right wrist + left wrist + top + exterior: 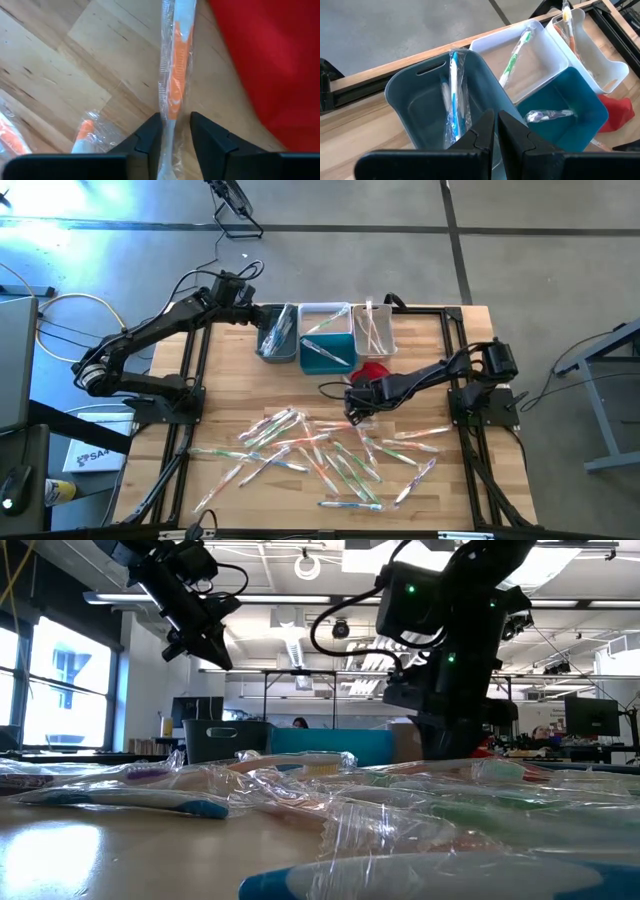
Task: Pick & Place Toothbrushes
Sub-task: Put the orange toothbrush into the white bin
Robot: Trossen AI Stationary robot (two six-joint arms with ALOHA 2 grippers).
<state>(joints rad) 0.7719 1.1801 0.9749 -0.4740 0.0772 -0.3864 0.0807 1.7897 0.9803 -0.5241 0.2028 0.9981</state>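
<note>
So the right gripper (356, 412) sits low at the middle of the high view, right at the top edge of the toothbrushes (330, 455) scattered over the lower half of the wooden table (228, 380). In the right wrist view its two dark fingers (150, 135) stand a little apart with an orange-handled toothbrush (176, 55) in its clear wrapper running straight up between them. The wrapper looks to be touching the finger on the left of that frame, but I honestly can't tell if the jaws are pinching it yet or just straddling it. The red cloth (270, 65) fills the upper right of that same frame, just beside the brush.

The left gripper (262, 315) hangs over the grey bin (277, 338) at the upper centre of the high view. Its fingers (482, 135) are closed down to a thin slit, and nothing is between them. Below it the grey bin has a blue-handled wrapped brush (454, 95) in it, the white bin (540, 45) next door holds a green one (516, 55), the teal bin (570, 107) has one wrapped brush lying in it, and a second white bin (600, 55) at the upper right of the left wrist view has an orange one standing in it.

From the low view the foreground is just crinkly wrappers and brush handles.
</note>
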